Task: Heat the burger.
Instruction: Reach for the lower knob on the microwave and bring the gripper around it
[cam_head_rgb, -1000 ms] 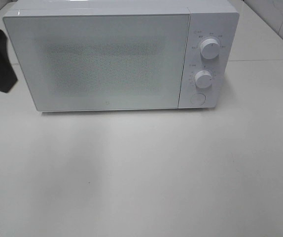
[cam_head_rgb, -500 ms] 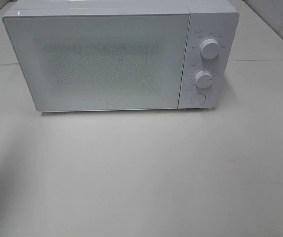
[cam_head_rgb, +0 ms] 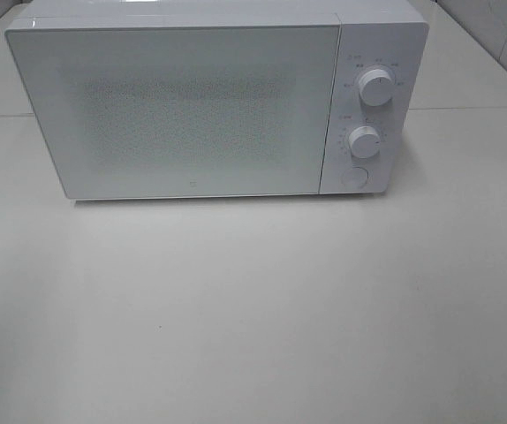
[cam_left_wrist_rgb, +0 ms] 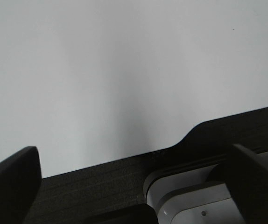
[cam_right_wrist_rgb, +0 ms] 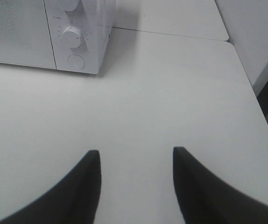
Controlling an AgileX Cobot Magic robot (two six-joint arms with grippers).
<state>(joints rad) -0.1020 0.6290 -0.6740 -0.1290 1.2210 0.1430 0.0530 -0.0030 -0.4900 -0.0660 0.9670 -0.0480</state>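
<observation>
We see no arm beside the shut microwave [cam_head_rgb: 192,106] now, so loading looks done; left gripper [cam_left_wrist_rgb: 134,149] and right gripper [cam_right_wrist_rgb: 135,150] spread, empty

The microwave [cam_head_rgb: 192,106] looks glossy white plastic, the tabletop [cam_head_rgb: 253,309] smooth and matt.

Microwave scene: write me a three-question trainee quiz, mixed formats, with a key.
1. True or false: the microwave has its door open.
2. How many knobs sit above the round button on the control panel? A one, B two, C three.
3. Fill in: the right gripper has its jaws apart above the table and holds ____.
Key: 1 false; 2 B; 3 nothing.
</observation>
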